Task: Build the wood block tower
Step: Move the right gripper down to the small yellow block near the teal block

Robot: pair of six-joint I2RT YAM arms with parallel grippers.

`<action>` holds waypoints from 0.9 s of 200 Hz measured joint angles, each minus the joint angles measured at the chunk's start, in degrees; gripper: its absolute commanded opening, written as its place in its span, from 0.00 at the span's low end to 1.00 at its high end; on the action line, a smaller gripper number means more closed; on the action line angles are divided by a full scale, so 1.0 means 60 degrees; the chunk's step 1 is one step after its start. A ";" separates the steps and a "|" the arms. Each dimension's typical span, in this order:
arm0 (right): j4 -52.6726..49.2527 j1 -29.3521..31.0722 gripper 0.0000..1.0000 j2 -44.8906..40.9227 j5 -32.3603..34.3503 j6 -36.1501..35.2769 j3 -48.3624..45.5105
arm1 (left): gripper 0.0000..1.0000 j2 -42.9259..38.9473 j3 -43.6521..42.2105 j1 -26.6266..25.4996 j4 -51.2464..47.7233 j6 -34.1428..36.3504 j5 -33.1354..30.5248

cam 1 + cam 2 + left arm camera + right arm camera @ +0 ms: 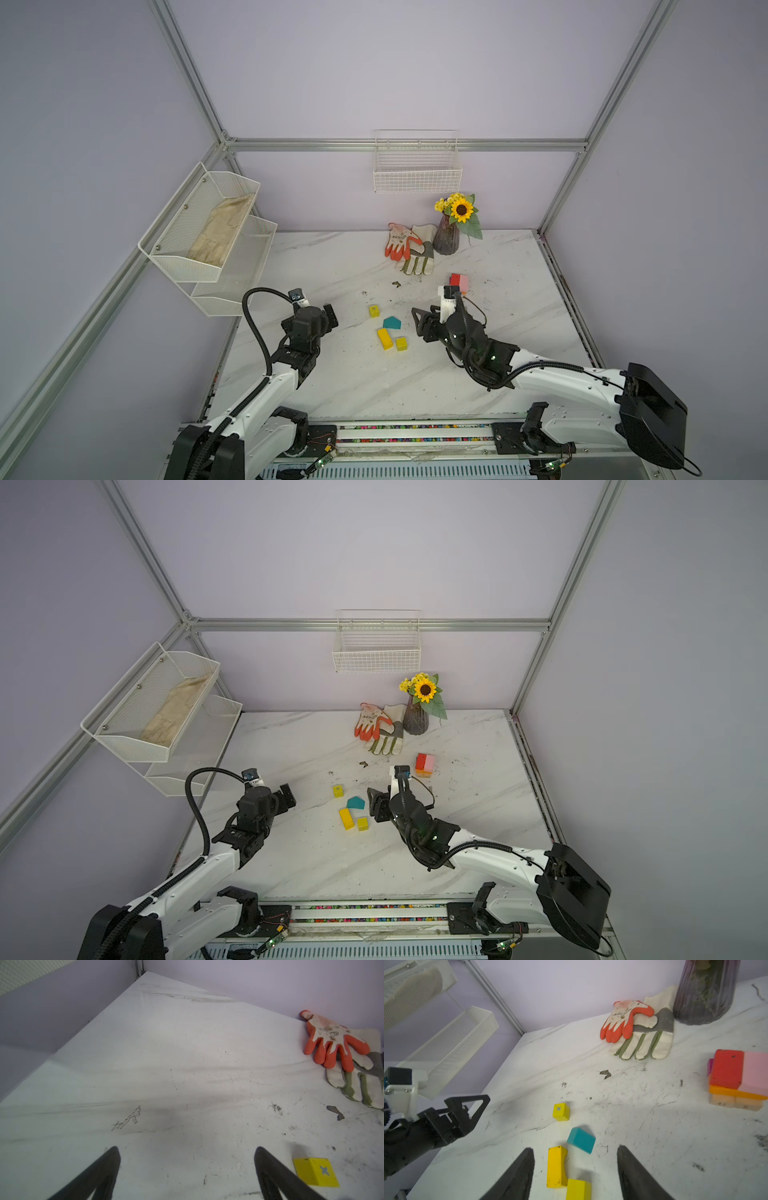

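A short stack of wood blocks, the tower (458, 284) (424, 764) (735, 1076), stands right of centre: red and pink on top, an orange layer and tan pieces below. Loose on the table lie a yellow cube marked with a cross (374, 311) (315, 1172) (561, 1112), a teal pentagon (392, 322) (581, 1140), a yellow bar (385, 338) (556, 1166) and a small yellow cube (401, 343) (578, 1189). My right gripper (423, 326) (575, 1149) hangs open above the bar and small cube, holding nothing. My left gripper (330, 316) (187, 1151) is open and empty, left of the marked cube.
An orange-and-white glove (400, 242) lies over a grey-and-cream glove (419, 259) near the back wall, beside a dark purple vase (445, 241) with a sunflower. A white wire basket (417, 174) hangs on the back wall. A white mesh rack (208, 232) on the left wall holds a glove.
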 measured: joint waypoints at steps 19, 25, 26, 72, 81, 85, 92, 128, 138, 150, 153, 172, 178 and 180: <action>-0.0499 0.0809 0.65 0.0652 0.0601 0.0273 0.0138 | 1.00 -0.0284 -0.0313 0.0007 0.0372 -0.0066 0.0091; -0.0685 0.0984 0.65 0.0958 0.0750 0.0339 0.0226 | 1.00 -0.0379 -0.0379 0.0007 0.0499 -0.0073 0.0117; -0.0714 0.1016 0.65 0.1035 0.0783 0.0350 0.0240 | 1.00 -0.0401 -0.0390 0.0007 0.0517 -0.0076 0.0117; -0.1453 0.1446 0.64 0.3191 0.1271 0.0754 0.0783 | 1.00 -0.0729 -0.0539 0.0007 0.1060 -0.0131 0.0229; -0.1537 0.1446 0.64 0.3432 0.1344 0.0794 0.0863 | 1.00 -0.0725 -0.0539 0.0007 0.1071 -0.0131 0.0255; -0.1588 0.1446 0.64 0.3523 0.1377 0.0816 0.0914 | 1.00 -0.0721 -0.0539 0.0007 0.1071 -0.0131 0.0259; -0.1687 0.1446 0.63 0.3672 0.1417 0.0831 0.1027 | 1.00 -0.0714 -0.0539 0.0007 0.1071 -0.0131 0.0270; -0.1730 0.1446 0.63 0.4375 0.1421 0.0823 0.1741 | 1.00 -0.0681 -0.0539 0.0007 0.1071 -0.0131 0.0328; -0.1716 0.1446 0.62 0.4513 0.1413 0.0823 0.1854 | 1.00 -0.0681 -0.0539 0.0007 0.1071 -0.0131 0.0335; -0.1712 0.1446 0.61 0.4659 0.1410 0.0820 0.1934 | 1.00 -0.0681 -0.0539 0.0007 0.1071 -0.0131 0.0335; -0.1708 0.1446 0.60 0.4692 0.1410 0.0823 0.1942 | 1.00 -0.0678 -0.0539 0.0007 0.1071 -0.0131 0.0335; -0.1734 0.1446 0.55 0.4841 0.1406 0.0834 0.1956 | 1.00 -0.0663 -0.0539 0.0007 0.1071 -0.0131 0.0339; -0.1734 0.1446 0.53 0.4870 0.1410 0.0827 0.1960 | 1.00 -0.0659 -0.0539 0.0007 0.1071 -0.0131 0.0342; -0.1734 0.1446 0.52 0.4881 0.1410 0.0838 0.1960 | 1.00 -0.0656 -0.0539 0.0007 0.1071 -0.0131 0.0346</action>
